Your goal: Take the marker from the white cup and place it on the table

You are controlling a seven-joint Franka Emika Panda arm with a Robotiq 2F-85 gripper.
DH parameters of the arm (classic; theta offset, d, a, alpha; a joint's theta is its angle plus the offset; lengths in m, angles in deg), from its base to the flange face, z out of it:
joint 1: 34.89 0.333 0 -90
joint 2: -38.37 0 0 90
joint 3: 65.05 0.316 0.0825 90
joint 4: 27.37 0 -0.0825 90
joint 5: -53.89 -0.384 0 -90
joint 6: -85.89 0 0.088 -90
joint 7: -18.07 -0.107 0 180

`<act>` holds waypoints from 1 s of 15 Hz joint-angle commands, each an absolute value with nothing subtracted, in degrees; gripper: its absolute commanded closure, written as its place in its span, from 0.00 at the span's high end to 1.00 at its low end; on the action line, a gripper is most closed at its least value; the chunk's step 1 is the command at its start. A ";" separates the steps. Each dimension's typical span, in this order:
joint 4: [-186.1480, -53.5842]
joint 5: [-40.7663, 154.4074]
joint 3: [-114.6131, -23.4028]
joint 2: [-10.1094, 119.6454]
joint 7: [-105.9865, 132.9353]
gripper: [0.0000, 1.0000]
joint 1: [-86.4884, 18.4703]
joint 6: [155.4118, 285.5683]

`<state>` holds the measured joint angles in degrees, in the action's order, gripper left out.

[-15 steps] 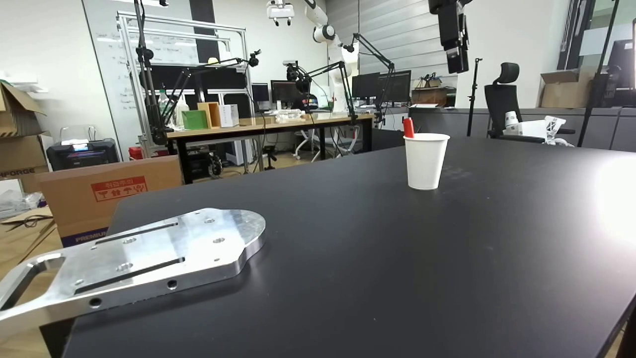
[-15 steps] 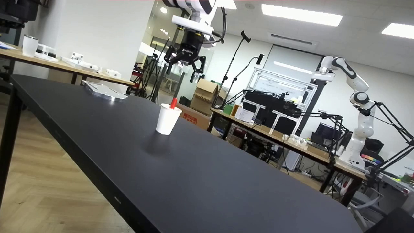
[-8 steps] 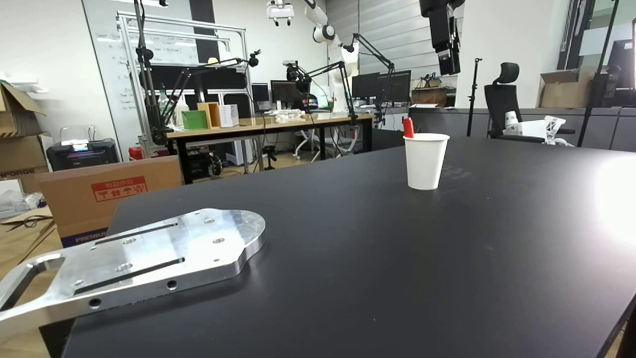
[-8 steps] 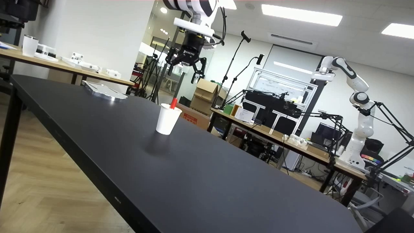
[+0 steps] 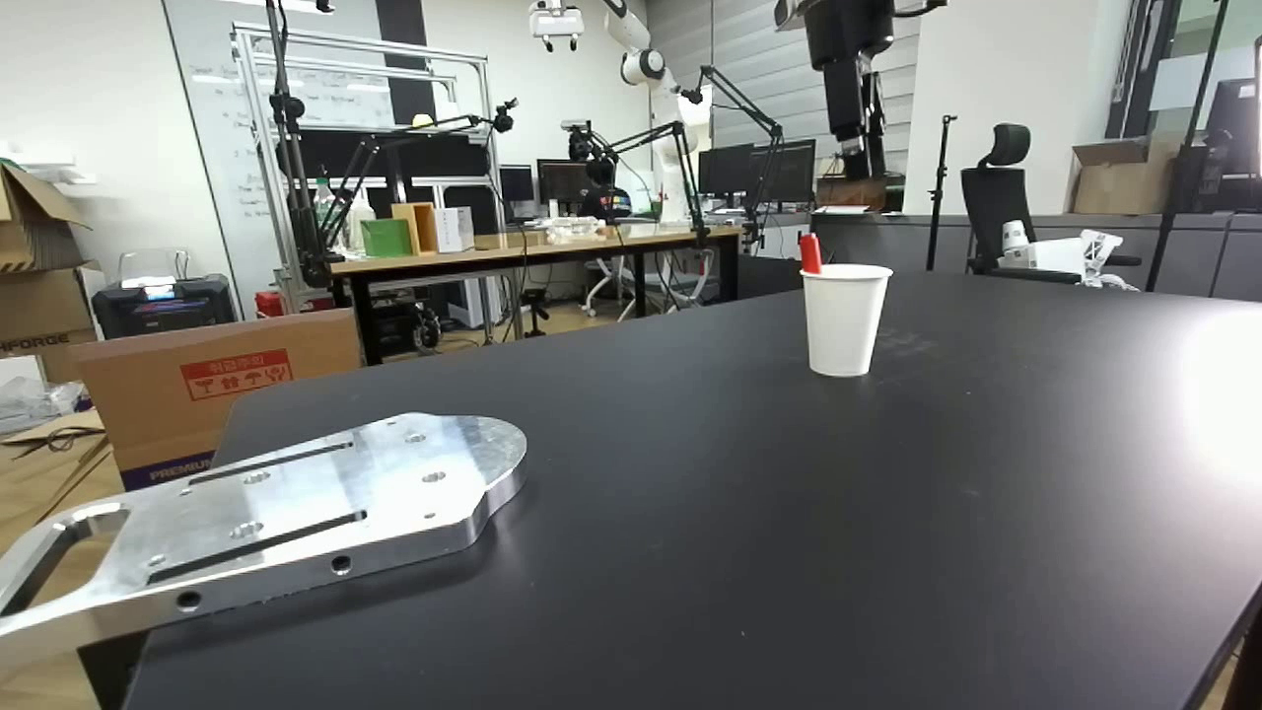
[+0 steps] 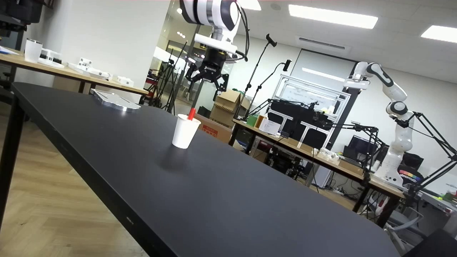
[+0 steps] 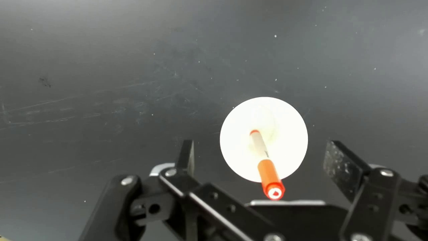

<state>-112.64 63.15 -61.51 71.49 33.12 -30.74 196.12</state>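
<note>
The white cup (image 5: 843,320) stands upright on the black table (image 5: 690,493). The cup also shows in an exterior view (image 6: 184,132) and, from above, in the wrist view (image 7: 234,140). The red marker (image 5: 810,253) leans inside the cup, its red end sticking out over the rim (image 6: 191,114). In the wrist view the marker (image 7: 269,174) has a pale barrel reaching down into the cup. My gripper (image 6: 202,92) is open and empty, well above the cup, fingers pointing down. In the wrist view the cup and marker appear between the spread fingers of the gripper (image 7: 262,157), touching neither.
A flat metal plate (image 5: 345,483) lies at a table corner and sticks out past the edge; it also shows in an exterior view (image 6: 116,101). A cardboard box (image 5: 227,385) stands beside the table. A wooden workbench (image 5: 552,247) with another robot arm is behind.
My gripper has come lower and shifted sideways, leftward in an exterior view, closer over the cup. It stays open. The cup and marker have not moved.
</note>
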 commanded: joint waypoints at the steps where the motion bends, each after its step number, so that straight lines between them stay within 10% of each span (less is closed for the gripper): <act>1: -103.64 63.51 -61.40 78.76 34.06 1.00 -30.42 194.25; 11: -91.13 62.74 -60.77 89.08 34.85 1.00 -29.00 190.08; 12: -90.18 62.66 -60.81 89.64 34.70 0.75 -28.88 189.05; 15: -87.47 62.36 -60.95 91.12 34.15 0.60 -28.75 186.14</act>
